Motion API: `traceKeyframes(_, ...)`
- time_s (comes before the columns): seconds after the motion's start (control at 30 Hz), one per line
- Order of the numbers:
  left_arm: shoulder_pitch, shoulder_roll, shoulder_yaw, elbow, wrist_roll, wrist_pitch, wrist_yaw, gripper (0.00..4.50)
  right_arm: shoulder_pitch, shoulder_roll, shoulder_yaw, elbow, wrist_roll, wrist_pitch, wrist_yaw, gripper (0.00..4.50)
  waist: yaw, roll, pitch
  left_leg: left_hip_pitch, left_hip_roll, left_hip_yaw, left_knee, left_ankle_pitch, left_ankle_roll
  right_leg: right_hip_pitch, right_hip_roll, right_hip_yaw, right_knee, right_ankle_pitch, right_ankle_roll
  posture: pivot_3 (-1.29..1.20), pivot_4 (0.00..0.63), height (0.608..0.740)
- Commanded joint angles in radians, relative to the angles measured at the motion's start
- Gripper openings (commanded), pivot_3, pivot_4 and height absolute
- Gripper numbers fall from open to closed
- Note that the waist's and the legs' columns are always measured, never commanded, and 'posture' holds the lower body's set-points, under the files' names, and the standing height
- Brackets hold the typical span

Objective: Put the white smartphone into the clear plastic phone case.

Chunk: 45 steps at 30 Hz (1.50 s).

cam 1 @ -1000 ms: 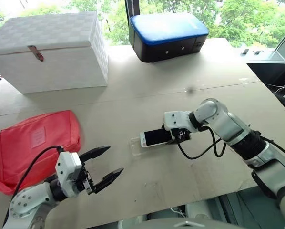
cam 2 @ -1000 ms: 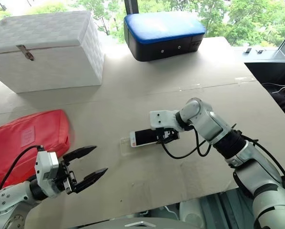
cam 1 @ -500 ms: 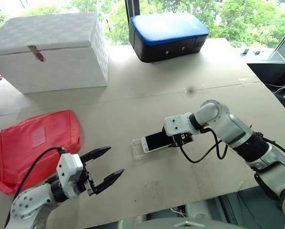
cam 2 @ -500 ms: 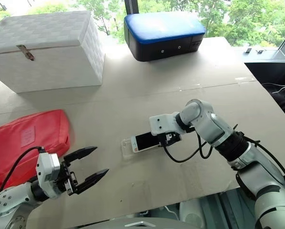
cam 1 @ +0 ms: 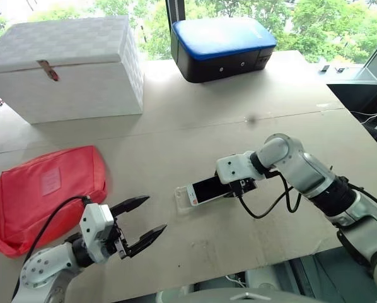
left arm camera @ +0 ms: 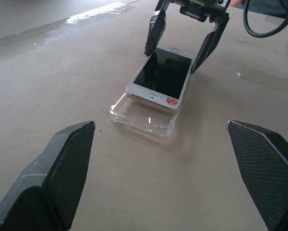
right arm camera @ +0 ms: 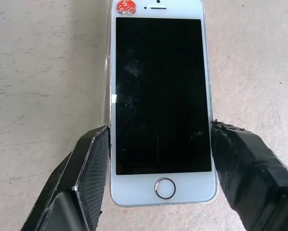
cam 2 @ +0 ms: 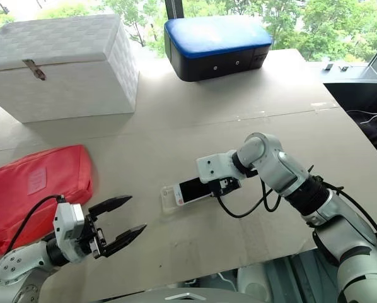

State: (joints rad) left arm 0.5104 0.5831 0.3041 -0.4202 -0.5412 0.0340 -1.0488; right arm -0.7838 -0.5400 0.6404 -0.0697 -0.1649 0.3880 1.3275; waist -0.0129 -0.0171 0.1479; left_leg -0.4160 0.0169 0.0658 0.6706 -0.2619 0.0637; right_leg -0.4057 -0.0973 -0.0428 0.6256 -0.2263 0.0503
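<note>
Tan cardboard-covered table (cam 1: 195,120) takes up most of the head views, w/ seams running across it and a small dark smudge (cam 1: 251,118) right of centre; past its far edge, at the top of the frame, windows w/ green trees (cam 1: 327,25). Upper left: white woven box (cam 1: 65,66) w/ a small clasp on the front. Top centre: dark case w/ blue padded lid (cam 1: 221,47). Left edge, mid-height: red fabric pouch (cam 1: 43,196) lying flat. Far right edge: dark furniture and loose cables, too small to make out. Nothing lies btwn the left gripper (cam 1: 144,221), lower left of frame, and the work area at centre; its two fingers are spread wide, nothing in them, and its wrist view looks straight at the phone over bare tabletop. Centre of frame: white smartphone (cam 1: 207,189), screen up, small red sticker at its far end, pinched across its long sides near the home-button end by the right gripper (right arm camera: 161,159), one black pad against each edge. Phone sits tilted, far end down in the clear plastic phone case (left arm camera: 143,114), gripped end raised above the case rim. Case lies flat on the table, its open side up. A black cable loops from the right wrist just beside the phone.
</note>
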Motion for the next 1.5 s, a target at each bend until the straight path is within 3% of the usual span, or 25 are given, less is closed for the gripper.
traceKeyframes(0.03,-0.004,0.001,-0.002,0.001,0.000,-0.023,-0.006,4.50,0.005,0.000,0.037,0.001,-0.017,0.010,0.031,2.76,0.000,0.000,0.000,0.000,0.000,0.000,0.000,0.000,0.000,0.000,0.000,0.000,0.000,0.000,0.000,0.00,0.150,0.734)
traceKeyframes(0.13,-0.008,0.001,-0.004,0.004,0.002,-0.024,-0.008,4.50,0.004,0.011,0.017,0.003,-0.015,0.007,0.007,4.31,0.000,0.000,0.000,0.000,0.000,0.000,0.000,0.000,0.000,0.000,0.000,0.000,0.000,0.000,0.000,0.00,0.150,0.734)
traceKeyframes(0.53,-0.027,0.001,-0.014,0.032,0.005,-0.035,-0.021,4.50,0.002,-0.042,-0.219,-0.187,0.244,0.236,0.031,4.42,-0.001,0.000,0.001,0.000,0.000,0.000,-0.001,-0.001,-0.001,-0.001,-0.002,-0.001,0.000,0.000,0.000,0.00,0.150,0.734)
traceKeyframes(0.63,-0.033,0.003,-0.017,0.039,0.005,-0.036,-0.021,4.50,0.004,-0.004,-0.255,-0.191,0.317,0.307,-0.003,3.56,-0.002,0.000,0.001,0.000,0.000,0.000,-0.002,-0.002,-0.001,-0.001,-0.003,-0.001,0.000,0.000,0.000,0.00,0.150,0.734)
traceKeyframes(0.87,-0.040,0.010,-0.022,0.047,0.006,-0.035,-0.021,4.50,0.033,0.166,-0.181,-0.046,0.347,0.281,-0.100,0.05,-0.005,0.000,0.001,0.000,0.000,0.000,-0.003,-0.003,-0.004,-0.002,-0.009,-0.005,0.000,0.001,-0.001,0.00,0.150,0.734)
traceKeyframes(1.0,-0.035,0.012,-0.020,0.041,0.006,-0.035,-0.015,4.50,0.053,0.217,-0.072,0.106,0.282,0.216,-0.121,0.05,-0.004,0.000,0.001,-0.001,0.000,0.001,-0.002,-0.003,-0.004,-0.002,-0.010,-0.010,0.000,0.001,-0.001,0.00,0.150,0.734)
traceKeyframes(1.23,-0.018,0.011,-0.017,0.025,0.006,-0.033,-0.001,4.50,0.090,0.152,0.103,0.288,0.124,0.115,-0.099,0.05,-0.004,0.006,-0.005,0.001,0.000,0.002,-0.002,0.000,0.000,-0.001,-0.008,-0.010,0.001,0.001,-0.001,0.00,0.150,0.734)
traceKeyframes(1.33,-0.019,0.010,-0.023,0.023,0.007,-0.033,0.006,4.50,0.099,0.161,0.067,0.288,0.141,0.121,-0.118,0.05,0.000,0.008,-0.013,0.003,0.000,0.002,-0.002,-0.002,0.002,0.001,-0.008,-0.011,0.001,0.000,-0.001,0.00,0.150,0.734)
traceKeyframes(1.5,-0.039,0.024,-0.057,0.028,0.031,-0.004,0.026,4.50,0.118,0.181,-0.123,0.153,0.303,0.190,-0.131,0.05,0.005,0.007,-0.016,0.004,0.000,0.002,0.000,-0.005,0.000,0.003,-0.008,-0.015,0.001,0.001,0.000,0.00,0.150,0.734)
